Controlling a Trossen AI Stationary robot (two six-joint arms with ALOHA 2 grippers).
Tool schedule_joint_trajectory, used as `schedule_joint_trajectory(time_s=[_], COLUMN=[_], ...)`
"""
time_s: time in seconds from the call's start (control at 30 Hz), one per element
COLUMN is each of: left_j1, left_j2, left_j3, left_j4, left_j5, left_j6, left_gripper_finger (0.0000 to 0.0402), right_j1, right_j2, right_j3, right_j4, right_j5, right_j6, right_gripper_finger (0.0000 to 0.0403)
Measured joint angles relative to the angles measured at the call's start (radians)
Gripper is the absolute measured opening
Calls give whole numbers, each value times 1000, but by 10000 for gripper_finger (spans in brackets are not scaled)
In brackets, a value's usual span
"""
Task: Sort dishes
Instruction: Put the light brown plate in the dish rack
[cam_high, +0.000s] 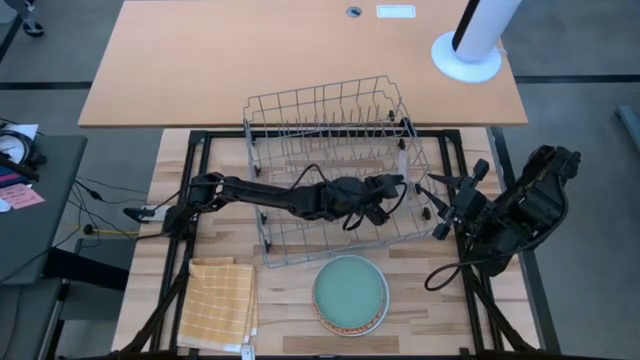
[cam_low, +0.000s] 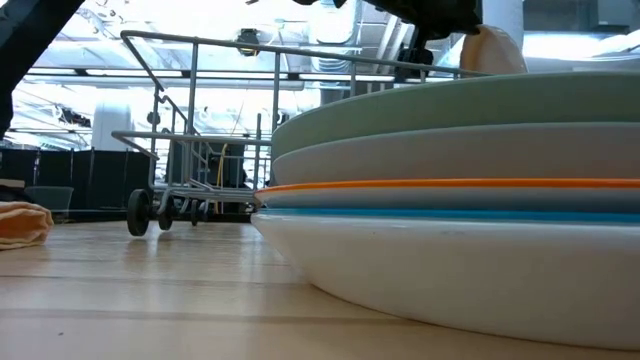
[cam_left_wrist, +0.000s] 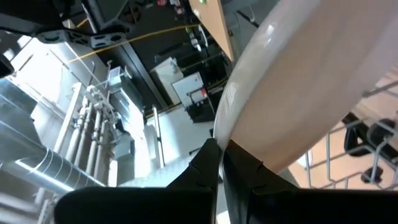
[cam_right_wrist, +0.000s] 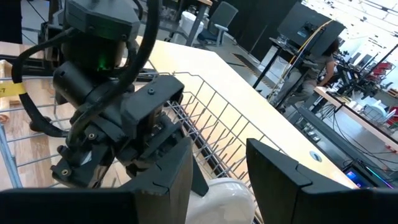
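Over wire rack, left gripper pinches glossy white plate rim; right gripper open, empty.

My left arm stretches flat toward the right, its gripper with fingers pinched tight together. My right arm is folded at the side, its gripper fingers spread apart

Stack of plates at my six o'clock: teal-green top, grey, orange, blue, white beneath. Cloth: yellow check. Rack: grey wire.
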Motion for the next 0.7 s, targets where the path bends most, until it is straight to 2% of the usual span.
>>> schedule_joint_trajectory(time_s=[0.3,0.7], left_j1=[-33,-25], left_j2=[0,0], left_j3=[0,0], left_j4=[60,0], left_j5=[-34,-44], left_j6=[54,-45], left_gripper_finger=[0,0], right_j1=[0,0], right_j2=[0,0], right_j3=[0,0], right_j4=[0,3], right_j5=[0,0], right_j6=[0,0], right_gripper_finger=[152,152])
